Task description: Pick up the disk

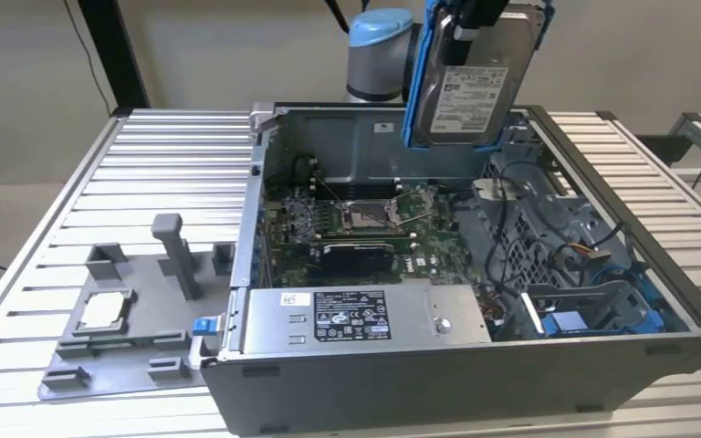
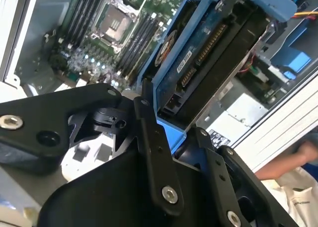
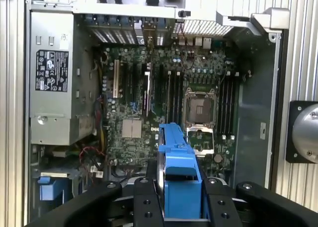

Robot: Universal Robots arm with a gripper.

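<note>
The disk (image 1: 475, 91) hangs upright in the air above the back of the open computer case (image 1: 448, 383), its white label facing the exterior camera and a blue bracket running round its edges. My gripper (image 1: 473, 26) comes down from the top of the exterior view and is shut on the disk's upper edge. In the first wrist view the blue bracket (image 3: 178, 167) sits between the two black fingers (image 3: 144, 202), with the motherboard (image 3: 149, 103) far below it. In the second wrist view the disk (image 2: 208, 68) shows its connector side, clamped in my gripper (image 2: 174, 137).
Inside the case, the silver power supply (image 1: 363, 315) lies at the front and blue drive bays (image 1: 570, 319) at the exterior view's right. A grey fixture tray (image 1: 120, 319) with a small chip (image 1: 101, 310) lies on the ribbed table (image 1: 143, 173). A person's arm (image 2: 285, 165) is beside the case.
</note>
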